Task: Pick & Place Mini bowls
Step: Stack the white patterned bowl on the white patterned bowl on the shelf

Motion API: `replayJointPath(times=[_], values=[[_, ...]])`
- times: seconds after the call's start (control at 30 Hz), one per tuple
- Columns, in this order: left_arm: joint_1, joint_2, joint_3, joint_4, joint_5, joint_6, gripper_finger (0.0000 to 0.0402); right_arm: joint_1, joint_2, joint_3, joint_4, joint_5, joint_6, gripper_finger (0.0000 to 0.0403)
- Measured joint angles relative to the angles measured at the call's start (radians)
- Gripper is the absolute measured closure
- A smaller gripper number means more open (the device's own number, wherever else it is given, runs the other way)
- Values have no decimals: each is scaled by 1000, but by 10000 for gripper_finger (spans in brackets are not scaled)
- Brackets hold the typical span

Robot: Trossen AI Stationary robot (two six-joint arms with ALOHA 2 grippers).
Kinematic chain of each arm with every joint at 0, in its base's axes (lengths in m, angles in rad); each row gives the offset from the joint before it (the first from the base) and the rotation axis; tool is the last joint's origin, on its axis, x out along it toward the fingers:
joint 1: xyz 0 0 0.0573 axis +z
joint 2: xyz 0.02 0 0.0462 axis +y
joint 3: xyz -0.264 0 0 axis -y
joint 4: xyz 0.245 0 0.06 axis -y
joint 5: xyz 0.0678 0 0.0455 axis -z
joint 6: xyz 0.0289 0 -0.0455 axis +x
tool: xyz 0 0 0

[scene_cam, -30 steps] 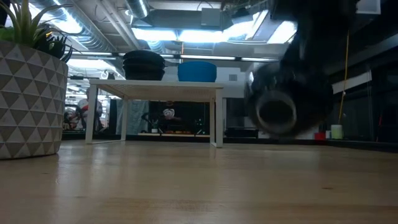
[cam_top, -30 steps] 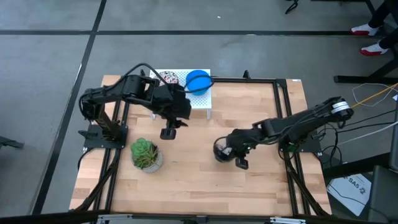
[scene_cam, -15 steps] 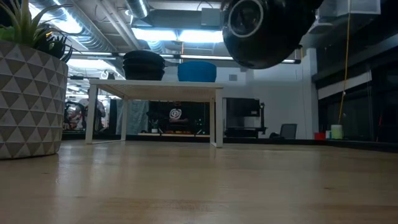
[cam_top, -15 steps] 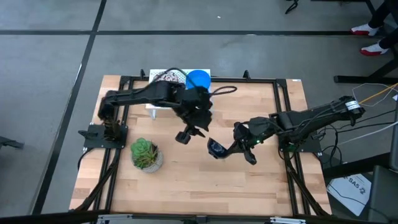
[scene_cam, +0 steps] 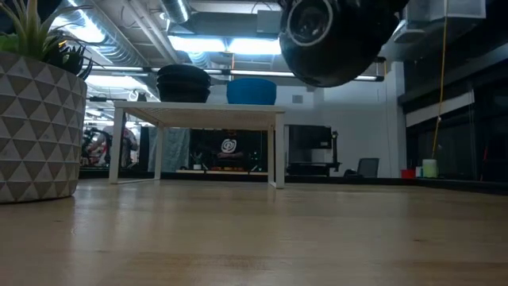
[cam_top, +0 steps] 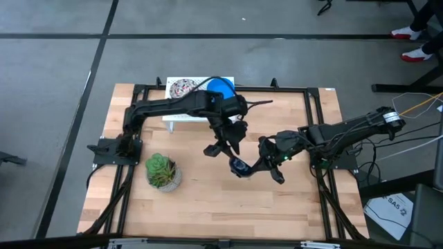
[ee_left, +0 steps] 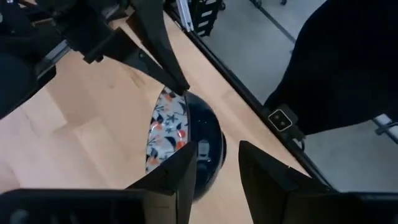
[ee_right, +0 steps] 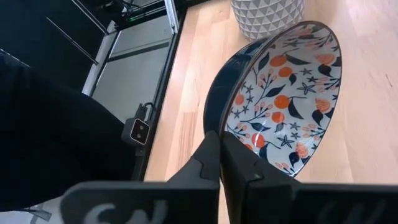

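My right gripper (cam_top: 250, 167) is shut on a mini bowl (cam_top: 239, 166) that is dark blue outside with an orange-and-dark floral pattern inside, held in the air over the middle of the table. In the low view its dark underside (scene_cam: 333, 40) shows high up. My left gripper (cam_top: 225, 152) is open and has come right up to the same bowl (ee_left: 183, 134) from the far left. Its fingers (ee_left: 180, 180) stand on either side of the bowl's dark outer wall. Another patterned bowl (cam_top: 183, 88) and a plain blue bowl (cam_top: 221, 88) sit on a small white shelf (cam_top: 201, 116). My right gripper pinches the bowl's rim (ee_right: 222, 121), one finger inside the bowl and one on the dark outer wall. The fingers come from the table's right, slanting a little down. The bowl is lifted clear of the table and tipped on edge. I cannot tell whether my left gripper touches the bowl.
A succulent in a white patterned pot (cam_top: 163, 171) stands near the left front of the table (cam_top: 208, 207). The white shelf (scene_cam: 198, 115) stands at the far edge. A black frame (cam_top: 315, 124) runs around the table.
My right gripper has lifted the patterned bowl higher and tipped it further on edge, then held still. My left gripper has swung from beside the white shelf toward the table's middle and down to the held bowl, rolling its wrist as it came, and has stayed open.
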Motion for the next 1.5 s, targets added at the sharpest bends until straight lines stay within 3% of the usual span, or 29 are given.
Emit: replayJointPath(times=[0.47, 0.73, 0.97, 1.1, 1.27, 1.5], values=[[-6, 11, 0, 26, -1, 32, 286, 0, 0, 1, 103, -25, -25, 403], [-23, 41, 0, -55, 4, 39, 286, 0, 0, 1, 125, -20, -41, 403], [-22, 45, 0, -58, 51, 44, 288, 0, 0, 1, 140, 10, -59, 402], [-23, 45, 0, -58, 58, 47, 313, 0, 0, 1, 149, 35, -77, 402], [-22, 45, 0, -67, 61, 51, 386, -17, 0, 1, 167, 36, -82, 402], [-21, 46, 0, -57, 50, 47, 395, -21, -1, 3, 199, 44, -88, 357]])
